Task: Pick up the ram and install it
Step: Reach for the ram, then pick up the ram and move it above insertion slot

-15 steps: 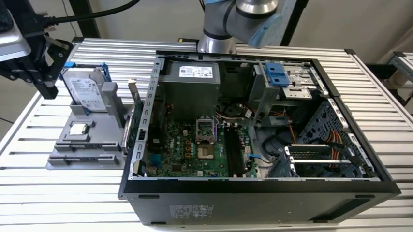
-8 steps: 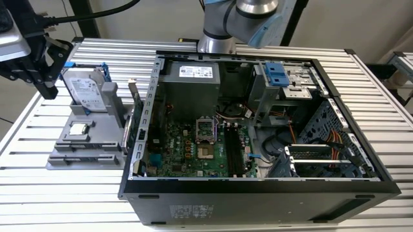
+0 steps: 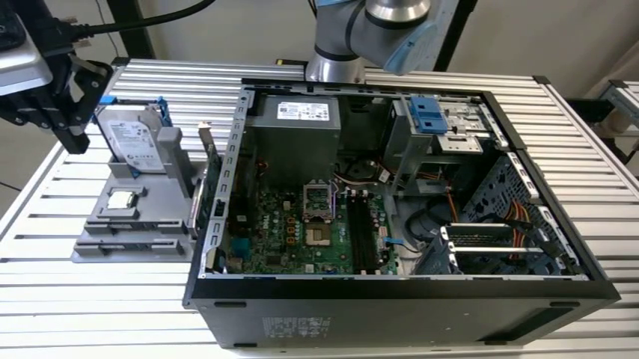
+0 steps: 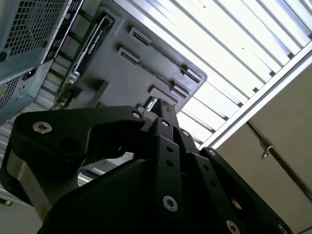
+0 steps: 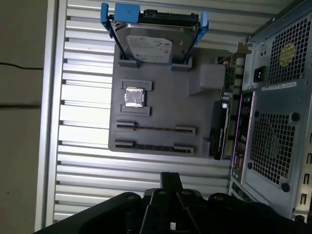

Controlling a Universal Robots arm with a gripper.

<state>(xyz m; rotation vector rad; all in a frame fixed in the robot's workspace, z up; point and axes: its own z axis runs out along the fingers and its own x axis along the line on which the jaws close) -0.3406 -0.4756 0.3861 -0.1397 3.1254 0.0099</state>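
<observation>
Gripper (image 5: 170,176) over slatted table (image 5: 83,161), near grey holder (image 5: 161,105); fingers together, empty. Ram (image 5: 156,129) seems to stand edge-up in holder slot. Judgement: approach needs fingers parted, centred on stick, squared to its length.

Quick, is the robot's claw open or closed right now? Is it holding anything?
Gripper: shut, with nothing seen between its fingers.

Silver arm (image 3: 337,46) with pale-blue cap (image 3: 424,41) — black, screw-studded tool (image 4: 163,109).
</observation>
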